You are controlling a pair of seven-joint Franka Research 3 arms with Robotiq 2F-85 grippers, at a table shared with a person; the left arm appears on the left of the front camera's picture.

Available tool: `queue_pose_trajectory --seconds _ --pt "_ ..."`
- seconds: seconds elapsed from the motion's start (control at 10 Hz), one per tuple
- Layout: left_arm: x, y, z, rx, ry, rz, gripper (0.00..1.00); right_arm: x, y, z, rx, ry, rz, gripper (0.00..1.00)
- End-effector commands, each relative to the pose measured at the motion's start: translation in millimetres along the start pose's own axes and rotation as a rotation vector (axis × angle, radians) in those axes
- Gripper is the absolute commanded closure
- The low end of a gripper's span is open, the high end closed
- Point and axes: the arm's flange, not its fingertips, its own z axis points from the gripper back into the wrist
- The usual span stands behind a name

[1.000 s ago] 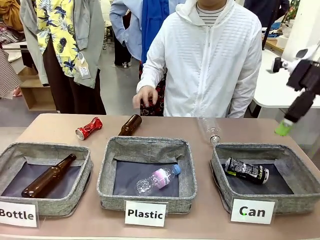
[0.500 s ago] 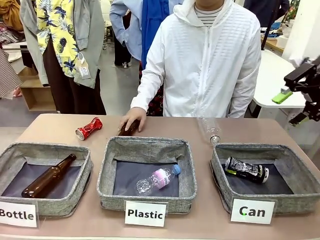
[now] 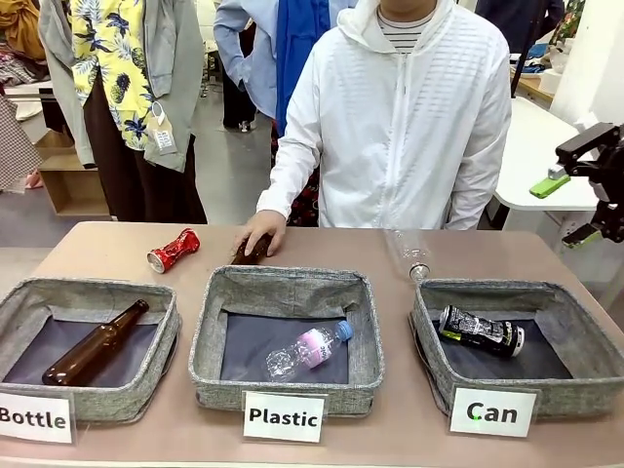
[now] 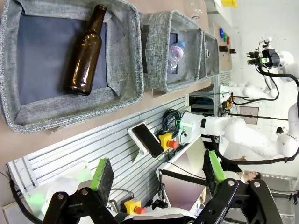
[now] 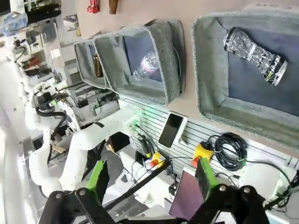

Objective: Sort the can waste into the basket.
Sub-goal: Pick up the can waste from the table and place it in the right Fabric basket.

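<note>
Both the left gripper [image 4: 159, 175] and the right gripper [image 5: 152, 177] gaped wide and empty, while behind the white "Can" sign [image 3: 492, 412] the black crushed can [image 3: 480, 331] lay in the grey basket [image 3: 585, 385] and the red can [image 3: 173, 251] lay farther back on the table [image 3: 331, 249].

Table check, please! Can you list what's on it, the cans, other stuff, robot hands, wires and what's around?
Surface: brown table, three grey baskets in a row.
Job's things: black can inside Can basket; red can loose on the table.
Clutter: brown bottle in Bottle basket; plastic bottle in Plastic basket; clear bottle and second brown bottle on the table.
Hands: left hand open, empty; right hand open, empty.
Cables: black cable coil below the table edge.
Surroundings: person across the table, person's hand on the second brown bottle.
</note>
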Motion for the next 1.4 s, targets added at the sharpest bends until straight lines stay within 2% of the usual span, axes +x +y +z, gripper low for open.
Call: queue_pose_trajectory --seconds 0.0,0.6,0.7,0.8,0.9,1.1,1.3 --pt "-4.0 1.6 -1.0 0.011 0.003 0.008 0.0 1.0 -2.6 6.2 -0.023 0.006 0.035 0.0" --pt "0.0 0.0 0.0 0.0 0.0 0.0 0.0 1.0 -2.6 6.2 -0.023 0.006 0.035 0.0" --pt "-17.1 -21.3 35.3 0.018 -0.097 -0.071 0.0 1.0 -2.6 6.2 -0.023 0.006 0.035 0.0" --pt "-21.1 -37.1 64.9 -0.017 -0.09 -0.155 0.0 1.0 -2.6 6.2 -0.023 0.006 0.035 0.0" --pt "-18.1 -45.8 83.5 -0.003 -0.133 -0.153 0.0 1.0 -2.6 6.2 -0.023 0.006 0.035 0.0" --pt "-34.3 -52.1 133.9 -0.182 -0.192 -0.247 0.0 1.0 -2.6 6.2 -0.023 0.006 0.035 0.0" --pt "-46.0 -47.6 150.6 -0.242 -0.2 -0.285 0.0 1.0 -2.6 6.2 -0.023 0.006 0.035 0.0"
